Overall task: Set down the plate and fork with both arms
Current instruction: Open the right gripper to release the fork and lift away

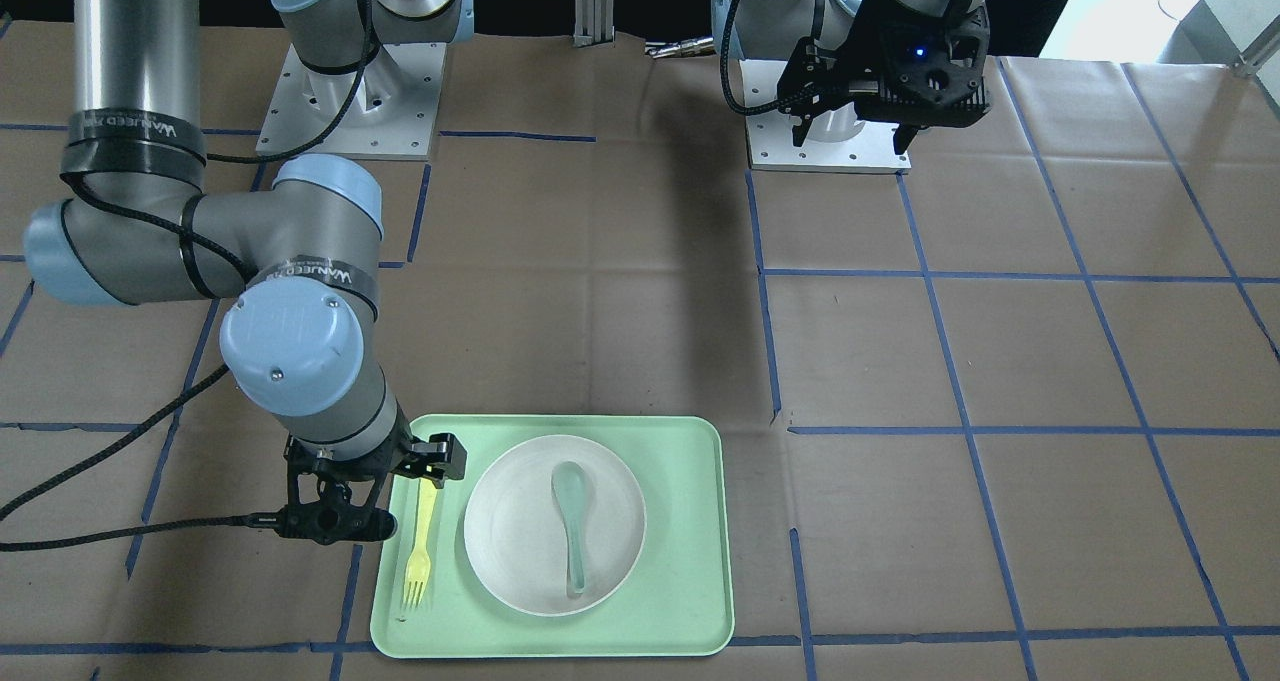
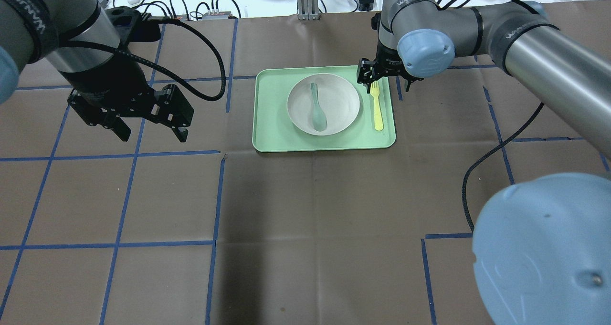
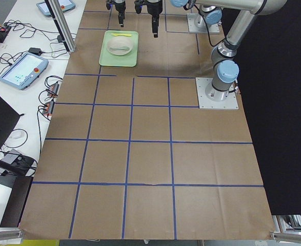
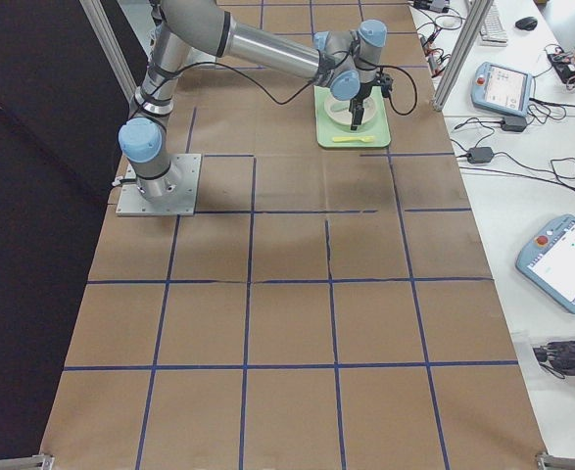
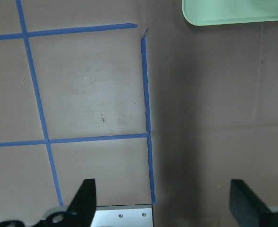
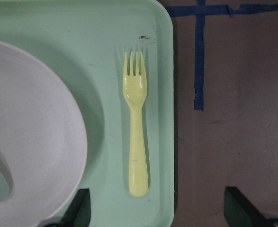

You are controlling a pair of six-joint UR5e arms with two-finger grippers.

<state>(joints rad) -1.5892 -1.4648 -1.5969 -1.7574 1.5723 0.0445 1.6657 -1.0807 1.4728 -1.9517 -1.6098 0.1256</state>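
The off-white plate [image 2: 341, 100] sits in the middle of the mint-green tray [image 2: 272, 124], with a grey-green spoon [image 2: 317, 110] lying in it. The pale-yellow fork [image 2: 377, 110] lies flat on the tray beside the plate, near the tray's edge. My right gripper [image 2: 387, 84] hangs open just above the fork's handle end and holds nothing. In the right wrist view the fork [image 6: 136, 137] lies between the open fingers [image 6: 79, 208], next to the plate [image 6: 34, 132]. My left gripper [image 2: 152, 135] is open and empty over bare table, far from the tray.
Brown paper with blue tape lines covers the table. The left wrist view shows only a corner of the tray [image 5: 233, 12] and the left arm's base plate [image 5: 122, 215]. Cables and teach pendants lie beyond the table's far edge.
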